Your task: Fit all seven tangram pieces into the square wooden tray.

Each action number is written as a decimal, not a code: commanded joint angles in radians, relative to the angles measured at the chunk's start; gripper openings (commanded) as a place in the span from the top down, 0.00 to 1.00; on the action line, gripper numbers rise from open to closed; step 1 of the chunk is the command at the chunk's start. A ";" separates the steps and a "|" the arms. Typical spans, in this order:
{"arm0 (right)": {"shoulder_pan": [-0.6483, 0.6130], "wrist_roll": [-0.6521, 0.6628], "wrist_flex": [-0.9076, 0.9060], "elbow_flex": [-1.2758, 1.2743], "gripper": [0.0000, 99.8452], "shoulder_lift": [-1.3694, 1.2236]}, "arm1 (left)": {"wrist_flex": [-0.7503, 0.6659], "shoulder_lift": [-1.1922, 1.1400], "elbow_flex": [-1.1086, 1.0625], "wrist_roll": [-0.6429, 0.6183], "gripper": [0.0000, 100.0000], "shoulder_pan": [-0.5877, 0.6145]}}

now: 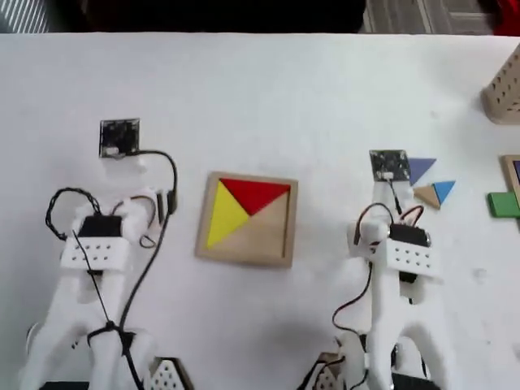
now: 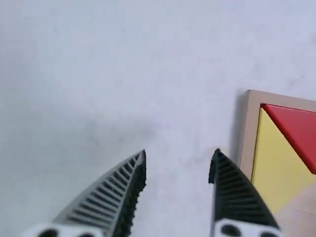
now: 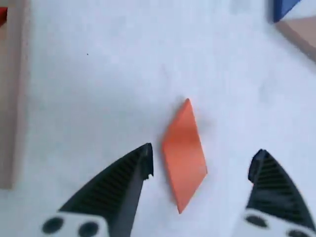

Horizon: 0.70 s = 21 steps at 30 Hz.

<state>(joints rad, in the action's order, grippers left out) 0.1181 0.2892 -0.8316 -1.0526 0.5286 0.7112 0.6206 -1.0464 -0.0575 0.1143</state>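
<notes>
Right hand [image 3: 203, 152] spreads wide over the orange piece [image 3: 183, 157]; left hand [image 2: 179, 153] (wide too) hovers beside the tray [image 2: 245, 128].

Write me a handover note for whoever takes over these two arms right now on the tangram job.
Left gripper: open, by bare table beside the tray.
Right gripper: open, fingers either side of the orange piece, which lies flat on the table, not gripped.
Done: red triangle and yellow triangle sit in the tray.
To do: the orange piece, plus the purple triangle, tan triangle and blue triangle near the right arm; a green piece lies farther right.
</notes>
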 commanded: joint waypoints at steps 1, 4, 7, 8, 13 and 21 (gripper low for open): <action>-0.030 0.023 0.024 0.077 0.69 -0.093 | 0.012 0.019 0.034 -0.006 0.78 -0.015; -0.027 0.026 0.016 0.132 0.69 -0.200 | 0.006 0.019 0.026 -0.005 0.78 -0.015; -0.028 0.092 0.013 0.167 0.69 -0.272 | 0.005 0.019 0.025 -0.005 0.78 -0.028; -0.028 0.091 0.008 0.178 0.69 -0.283 | 0.005 0.019 0.023 -0.005 0.78 -0.036; -0.027 0.092 -0.008 0.184 0.70 -0.295 | 0.005 0.018 0.021 -0.003 0.78 -0.050; -0.065 0.098 -0.007 0.163 0.99 -0.295 | -0.031 0.018 -0.002 -0.003 0.78 -0.050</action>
<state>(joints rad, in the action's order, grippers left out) 0.0721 0.3736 -0.8316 -0.9053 0.2355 0.7112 0.6206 -1.0464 -0.0560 0.0775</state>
